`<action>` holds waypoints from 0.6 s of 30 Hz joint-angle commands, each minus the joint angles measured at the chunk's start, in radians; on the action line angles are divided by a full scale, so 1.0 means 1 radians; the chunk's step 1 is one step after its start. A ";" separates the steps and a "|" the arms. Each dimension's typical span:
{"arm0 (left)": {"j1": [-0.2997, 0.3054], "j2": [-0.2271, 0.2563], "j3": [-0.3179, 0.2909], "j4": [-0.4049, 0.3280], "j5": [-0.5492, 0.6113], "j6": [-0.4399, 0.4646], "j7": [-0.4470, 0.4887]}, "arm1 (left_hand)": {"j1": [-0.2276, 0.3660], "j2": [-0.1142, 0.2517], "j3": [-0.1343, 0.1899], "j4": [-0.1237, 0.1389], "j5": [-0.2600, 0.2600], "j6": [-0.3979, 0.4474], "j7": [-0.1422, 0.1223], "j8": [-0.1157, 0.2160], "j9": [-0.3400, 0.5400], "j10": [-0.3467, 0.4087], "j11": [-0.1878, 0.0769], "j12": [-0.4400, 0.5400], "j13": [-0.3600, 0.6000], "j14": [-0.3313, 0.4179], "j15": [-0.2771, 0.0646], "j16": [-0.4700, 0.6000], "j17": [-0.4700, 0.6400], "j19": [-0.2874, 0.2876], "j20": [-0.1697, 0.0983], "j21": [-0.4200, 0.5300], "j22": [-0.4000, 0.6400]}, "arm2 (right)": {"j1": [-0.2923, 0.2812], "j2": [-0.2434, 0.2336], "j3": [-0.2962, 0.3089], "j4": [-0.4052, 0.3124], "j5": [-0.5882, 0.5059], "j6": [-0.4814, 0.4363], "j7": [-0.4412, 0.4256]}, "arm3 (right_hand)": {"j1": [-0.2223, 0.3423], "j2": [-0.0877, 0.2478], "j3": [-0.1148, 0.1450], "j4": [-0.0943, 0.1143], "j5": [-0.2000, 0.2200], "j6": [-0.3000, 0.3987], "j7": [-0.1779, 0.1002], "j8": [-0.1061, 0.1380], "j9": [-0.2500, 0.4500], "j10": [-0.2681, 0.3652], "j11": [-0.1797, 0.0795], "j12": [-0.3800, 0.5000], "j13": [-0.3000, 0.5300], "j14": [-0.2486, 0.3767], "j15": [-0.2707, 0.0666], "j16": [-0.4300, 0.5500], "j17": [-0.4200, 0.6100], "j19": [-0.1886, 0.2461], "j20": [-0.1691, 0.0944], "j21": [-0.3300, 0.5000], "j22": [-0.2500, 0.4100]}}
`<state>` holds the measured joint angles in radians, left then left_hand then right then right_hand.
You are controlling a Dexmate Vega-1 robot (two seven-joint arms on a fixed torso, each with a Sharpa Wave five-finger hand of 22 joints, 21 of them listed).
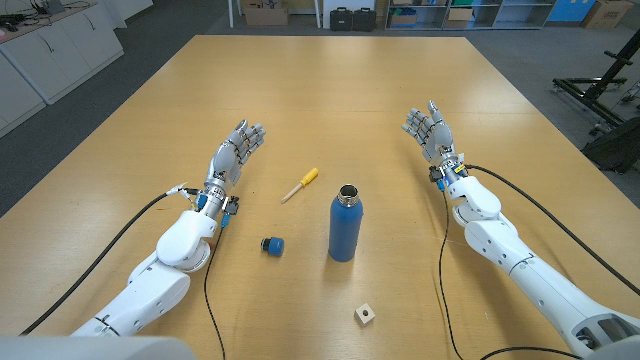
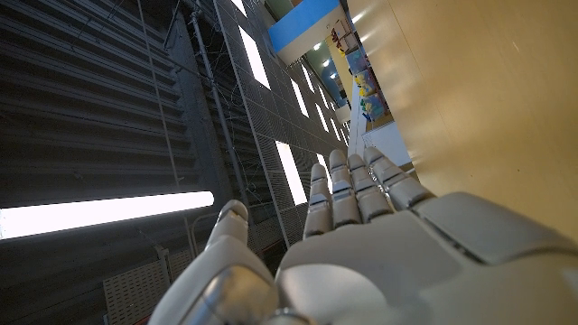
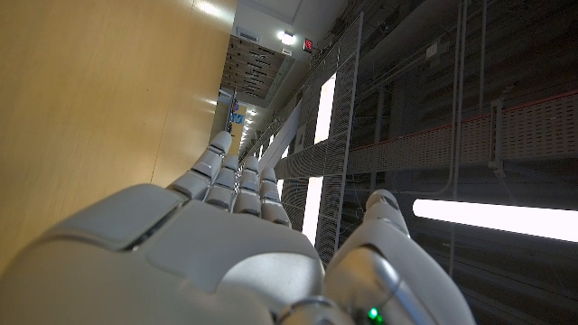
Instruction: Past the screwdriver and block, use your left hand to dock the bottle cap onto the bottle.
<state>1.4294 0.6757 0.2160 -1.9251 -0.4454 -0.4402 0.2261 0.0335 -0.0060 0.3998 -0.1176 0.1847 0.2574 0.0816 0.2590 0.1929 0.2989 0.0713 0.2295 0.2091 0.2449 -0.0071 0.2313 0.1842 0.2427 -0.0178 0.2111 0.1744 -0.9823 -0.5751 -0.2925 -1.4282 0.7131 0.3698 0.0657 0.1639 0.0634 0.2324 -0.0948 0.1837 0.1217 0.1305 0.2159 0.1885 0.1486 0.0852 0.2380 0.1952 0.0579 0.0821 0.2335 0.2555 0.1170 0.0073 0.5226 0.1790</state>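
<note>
A blue metal bottle (image 1: pixel 344 226) stands upright near the table's middle, its mouth uncovered. The blue and black bottle cap (image 1: pixel 272 245) lies on the wood to the bottle's left. A yellow-handled screwdriver (image 1: pixel 299 185) lies behind the cap. A small pale block (image 1: pixel 366 316) sits near the front edge, in front of the bottle. My left hand (image 1: pixel 236 147) is open with fingers stretched out, well left of and behind the cap; its palm (image 2: pixel 361 244) shows in the left wrist view. My right hand (image 1: pixel 430 129) is open too, far right of the bottle, and its palm (image 3: pixel 208 235) shows in the right wrist view.
The wooden table (image 1: pixel 330 90) stretches far behind both hands. Black cables (image 1: pixel 130 235) trail from each wrist across the table. Cabinets (image 1: pixel 50 50) stand at the far left, shelves and boxes (image 1: pixel 400 15) along the back, and a black stand (image 1: pixel 605 90) at the right.
</note>
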 commanded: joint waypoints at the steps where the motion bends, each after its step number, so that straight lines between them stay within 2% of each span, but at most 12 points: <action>1: 0.115 -0.003 -0.042 -0.053 0.046 -0.048 0.023 | 0.004 0.008 0.007 0.000 -0.002 0.013 0.001 0.005 0.004 0.008 0.002 0.004 0.003 0.005 0.003 0.001 0.003 0.007 0.000 0.002 0.003 | -0.003 -0.001 -0.001 -0.016 0.001 -0.013 -0.009 | 0.003 0.005 0.007 -0.001 -0.001 0.013 -0.001 0.007 0.005 0.007 0.004 0.006 0.002 -0.001 0.005 0.008 0.003 0.004 0.001 -0.002 0.005; 18: 0.220 -0.028 -0.072 -0.077 0.075 -0.129 -0.003 | 0.005 0.012 0.010 -0.002 -0.004 0.018 -0.003 0.004 0.004 0.012 -0.001 0.003 0.002 0.008 0.000 -0.002 0.003 0.008 0.001 -0.001 0.003 | 0.004 0.003 -0.014 -0.028 -0.011 -0.032 -0.022 | 0.004 0.008 0.007 -0.002 -0.002 0.015 -0.002 0.005 0.005 0.008 0.001 0.005 0.001 -0.001 0.004 0.007 0.003 0.006 0.002 -0.006 0.005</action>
<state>1.5841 0.6638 0.1655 -1.9882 -0.3894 -0.5147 0.2375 0.0376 -0.0021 0.3997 -0.1175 0.1818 0.2650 0.0747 0.2590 0.1929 0.2988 0.0714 0.2295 0.2092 0.2448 -0.0071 0.2313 0.1841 0.2425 -0.0178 0.2111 0.1744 -0.9840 -0.5756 -0.2987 -1.4489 0.7092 0.3496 0.0514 0.1639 0.0634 0.2349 -0.0973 0.1838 0.1270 0.1252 0.2159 0.1885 0.1485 0.0853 0.2380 0.1953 0.0579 0.0821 0.2335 0.2555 0.1169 0.0073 0.5175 0.1790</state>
